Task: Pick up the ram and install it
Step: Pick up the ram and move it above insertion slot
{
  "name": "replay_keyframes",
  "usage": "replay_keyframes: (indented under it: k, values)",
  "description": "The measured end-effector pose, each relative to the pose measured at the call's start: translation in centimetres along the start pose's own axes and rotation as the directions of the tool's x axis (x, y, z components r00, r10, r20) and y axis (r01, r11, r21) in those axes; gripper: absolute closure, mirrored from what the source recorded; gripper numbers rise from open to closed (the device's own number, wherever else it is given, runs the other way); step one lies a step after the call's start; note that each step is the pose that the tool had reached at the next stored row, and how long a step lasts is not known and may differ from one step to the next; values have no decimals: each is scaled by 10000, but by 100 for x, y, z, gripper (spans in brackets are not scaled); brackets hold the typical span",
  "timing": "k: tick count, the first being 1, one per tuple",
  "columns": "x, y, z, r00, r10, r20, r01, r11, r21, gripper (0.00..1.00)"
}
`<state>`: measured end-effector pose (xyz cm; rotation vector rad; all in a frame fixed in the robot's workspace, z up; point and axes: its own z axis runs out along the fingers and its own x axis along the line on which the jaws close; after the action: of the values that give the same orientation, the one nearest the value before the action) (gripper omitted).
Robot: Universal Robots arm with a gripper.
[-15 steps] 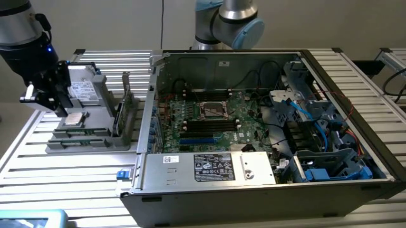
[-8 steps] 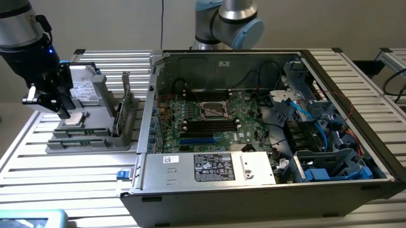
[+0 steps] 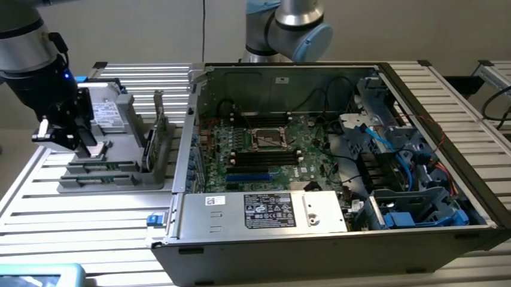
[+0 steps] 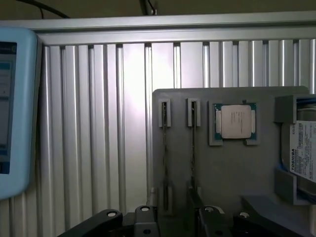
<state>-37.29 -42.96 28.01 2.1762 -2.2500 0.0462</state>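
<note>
**Exterior view**
- Item: gripper [image 3: 83,146], on the arm at nine o'clock of the open computer case [image 3: 239,239]. It hangs over the grey holder [image 3: 112,185]. Its jaws stand partly open.
- Item: ram [image 3: 102,177], a slim green stick lying in the holder's near slot at about five o'clock of the gripper, with a twin in the slot just behind it. Neither is lifted.
- Item: tall card [image 3: 157,134], on edge at the holder's three o'clock side. Not the part wanted.
- Item: motherboard [image 3: 295,149], flat in the case, with black slots [image 3: 264,156] at six o'clock of its socket.

**Wrist view**
- Item: gripper [image 4: 173,221], jaws partly open with nothing between them.
- Item: ram [image 4: 165,158], seen edge-on in its slot, running away from the fingers. The twin stick [image 4: 192,148] sits just beside it. I cannot tell which of the two is aimed at.
- Item: processor chip [image 4: 237,122], beside the twin stick, and a hard drive [image 4: 303,150] beyond that. Both sit in their own recesses, untouched.
- Item: slatted table [image 4: 98,123], with a pale blue device [image 4: 17,113] at its edge.

**Step in hand, as I judge it:** the approach to the pick, with no grasp yet made.

**What a pick calls for:** jaws squared across one stick's thin edge and kept clear of its neighbour. The descent should be straight, and the jaws should close on the board's flat faces.
</note>
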Motion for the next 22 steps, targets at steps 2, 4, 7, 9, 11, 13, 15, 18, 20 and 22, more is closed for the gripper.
replay_keyframes:
  k: [2,4,7,9,11,13,15,18,20,22]
  values:
    - [25,-1,37,10000,-7,0,7,10000,0,64]
    - [30,1,73,10000,-8,-1,8,10000,-1,64]
    - [28,1,128,10000,-9,0,9,10000,0,64]
    - [20,1,163,10000,-22,-1,22,10000,-1,64]
    - [17,1,200,10000,-34,-1,34,10000,0,64]
    - [15,2,236,10000,-35,0,35,10000,1,64]
    - [14,3,273,10000,-39,-2,39,10000,0,64]
    - [12,-2,328,10000,-43,-2,43,10000,0,64]
    - [11,-6,364,10000,-46,-2,46,10000,-1,64]
    - [10,-9,400,10000,-48,-1,48,10000,-2,64]
